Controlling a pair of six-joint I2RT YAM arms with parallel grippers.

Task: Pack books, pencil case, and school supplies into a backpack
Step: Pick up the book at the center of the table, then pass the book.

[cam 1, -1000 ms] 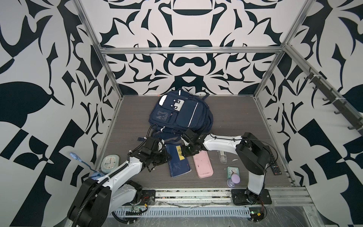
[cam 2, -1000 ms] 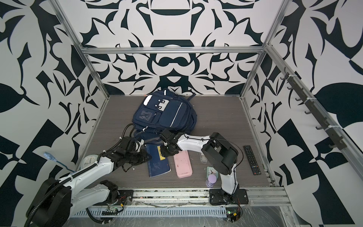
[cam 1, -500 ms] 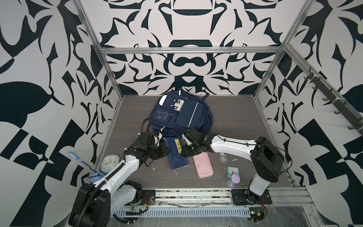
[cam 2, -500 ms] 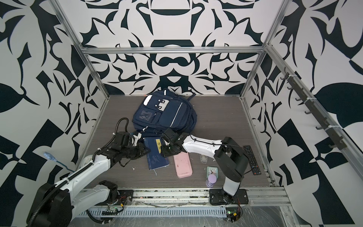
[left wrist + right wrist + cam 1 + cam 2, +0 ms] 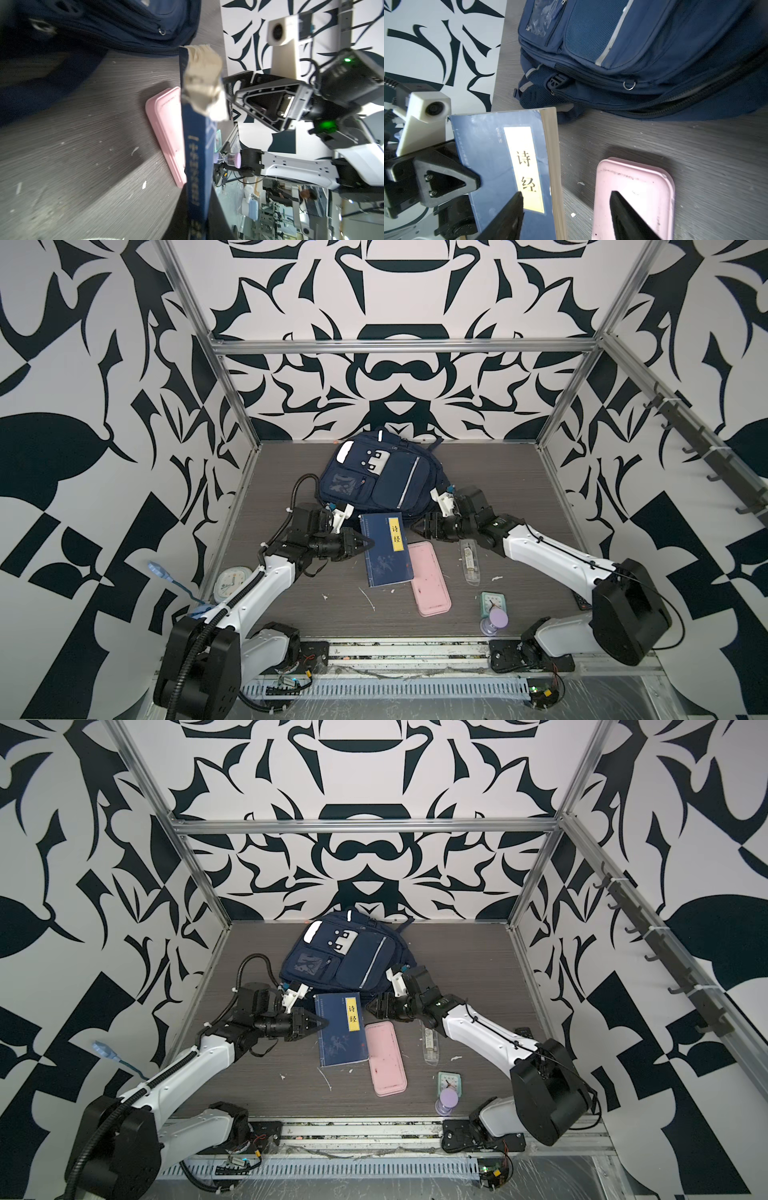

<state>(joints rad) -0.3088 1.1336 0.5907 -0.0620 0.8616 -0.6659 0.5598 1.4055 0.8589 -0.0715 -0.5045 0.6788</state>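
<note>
Left claw [image 5: 368, 542]: I have it pressed together on the spine edge of the book [image 5: 384, 551].
Right claw [image 5: 415, 526]: my fingers are spread and hold nothing, just beside the book's page edge.
Book: in front of the backpack [image 5: 386, 481], yellow label up.
Pencil case [image 5: 430, 578]: flat on the surface [image 5: 519, 497], just beside the book.
School supplies [image 5: 469, 560]: flat, near my right arm.

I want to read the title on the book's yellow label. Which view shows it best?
The right wrist view: the yellow label is large and its characters sharp. In both top views the label is small. The left wrist view sees the book edge-on, label hidden.
</note>
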